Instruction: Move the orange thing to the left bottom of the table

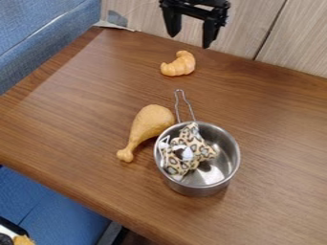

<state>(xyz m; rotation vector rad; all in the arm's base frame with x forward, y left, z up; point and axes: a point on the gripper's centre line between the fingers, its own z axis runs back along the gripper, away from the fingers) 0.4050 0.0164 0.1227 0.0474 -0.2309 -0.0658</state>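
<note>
My gripper (190, 39) hangs at the top of the camera view, above the table's back edge, its two fingers spread apart with nothing between them. Below it on the wooden table (83, 110) lies a small orange croissant (179, 64), apart from the gripper. A larger orange-brown drumstick (150, 123) lies near the middle, its thin end pointing to the lower left and its thick end beside the pot.
A metal pot (201, 190) stands right of the drumstick, its wire handle pointing toward the back. Inside it is a leopard-print cloth toy (182, 155). Blue seats flank the table at left and lower left; a wood-panel wall (256, 28) rises behind.
</note>
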